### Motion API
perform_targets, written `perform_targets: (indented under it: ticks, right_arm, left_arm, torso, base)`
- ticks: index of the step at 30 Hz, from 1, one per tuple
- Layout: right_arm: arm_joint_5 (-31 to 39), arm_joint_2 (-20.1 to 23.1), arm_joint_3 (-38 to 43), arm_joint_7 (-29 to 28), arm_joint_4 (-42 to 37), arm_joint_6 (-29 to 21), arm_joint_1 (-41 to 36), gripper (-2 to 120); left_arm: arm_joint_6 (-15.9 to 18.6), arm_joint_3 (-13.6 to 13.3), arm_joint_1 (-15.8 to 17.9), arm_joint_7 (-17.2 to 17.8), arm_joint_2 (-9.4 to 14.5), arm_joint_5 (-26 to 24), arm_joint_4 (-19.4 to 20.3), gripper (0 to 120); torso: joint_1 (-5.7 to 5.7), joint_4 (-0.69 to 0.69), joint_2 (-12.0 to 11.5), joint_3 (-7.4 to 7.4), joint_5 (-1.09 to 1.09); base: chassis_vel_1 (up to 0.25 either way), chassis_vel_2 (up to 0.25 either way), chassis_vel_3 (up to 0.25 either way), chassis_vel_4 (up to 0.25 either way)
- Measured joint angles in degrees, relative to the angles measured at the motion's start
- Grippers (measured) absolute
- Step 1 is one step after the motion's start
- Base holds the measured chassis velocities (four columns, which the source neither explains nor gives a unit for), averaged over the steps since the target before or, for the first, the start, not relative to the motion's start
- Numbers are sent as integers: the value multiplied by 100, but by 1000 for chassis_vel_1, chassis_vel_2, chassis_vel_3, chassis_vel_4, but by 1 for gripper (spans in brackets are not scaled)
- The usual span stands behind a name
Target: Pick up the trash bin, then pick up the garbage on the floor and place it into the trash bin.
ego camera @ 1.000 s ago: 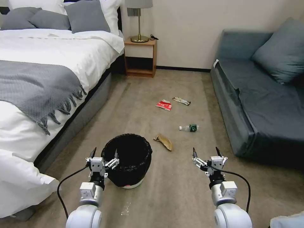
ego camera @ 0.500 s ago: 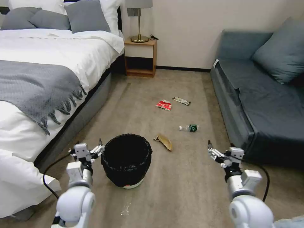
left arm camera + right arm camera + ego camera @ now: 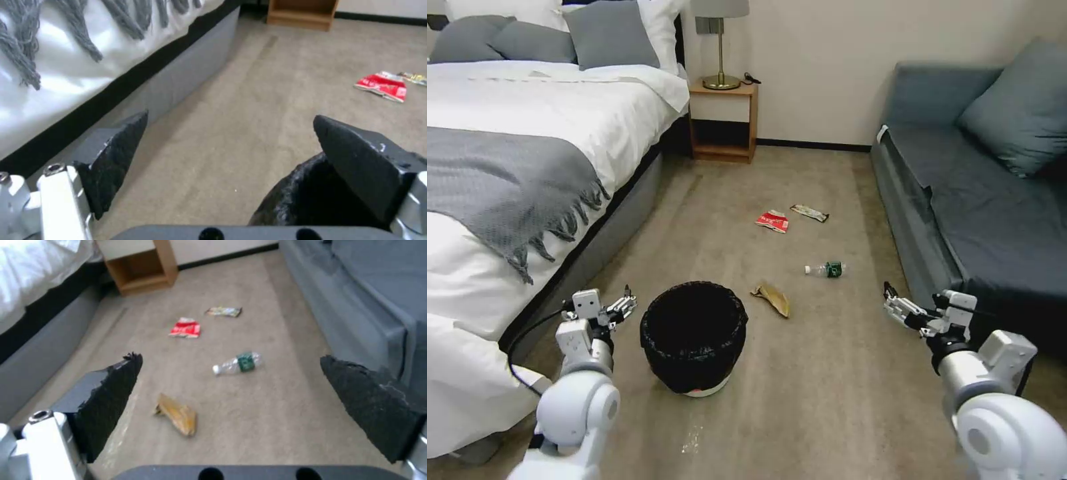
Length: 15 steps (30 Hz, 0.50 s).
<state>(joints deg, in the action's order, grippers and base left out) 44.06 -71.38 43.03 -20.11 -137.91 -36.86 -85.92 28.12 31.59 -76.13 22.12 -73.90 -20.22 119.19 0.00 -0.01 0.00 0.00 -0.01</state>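
- Over the last second both arms have swung outward from the middle of the head view. The left gripper [image 3: 616,310], earlier over the near rim of the round trash bin with its wrinkly black bag liner and white base [image 3: 694,337], is now just beside the bin on the bed side, apart from it. The right gripper [image 3: 917,312] has moved out to a spot near the front of the dark blue-grey sofa [image 3: 960,220].
- Both sets of fingers are spread wide and empty; the left wrist view shows the bin's rim [image 3: 293,196] next to one finger [image 3: 356,163].
- Judged from this, nothing is lifted: the bin stands on the tan carpet, and the left arm looks to be lining up for a sideways grasp.
- All four garbage pieces lie untouched beyond the bin: the tan-brown paper wrapper [image 3: 774,298] nearest, the clear bottle with green label and white cap [image 3: 826,269], the red-white snack packet [image 3: 773,221] and the dark silvery bar wrapper [image 3: 809,213].
- Print shows on the packet and the bottle's label, but none is legible; the red mark on the bin's base cannot be read either.
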Motion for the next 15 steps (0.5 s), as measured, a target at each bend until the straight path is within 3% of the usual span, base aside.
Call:
perform_targets:
  ticks: [9,12,13,15]
  right_arm:
    - [291,99,74,-120,-136,-249,28,100]
    - [312,154,92,213,313,-265,175,100]
    - [314,168,92,367,512,-268,231,100]
    - [332,166,106,477,615,-256,263,100]
  left_arm:
    - [-169,-65,-3,-139,138,17,-178,100]
    - [-159,-151,-9,-179,138,23,-177,100]
    - [-112,-187,-6,-178,139,12,-164,100]
    - [-31,-255,14,-151,177,-26,-136,99]
  torso:
    - [0,0,0,0,0]
    - [0,1,0,0,-1]
    - [0,2,0,0,8]
    - [0,1,0,0,-2]
  base:
    - [0,0,0,0]
    - [0,0,0,0]
    - [0,0,0,0]
    - [0,0,0,0]
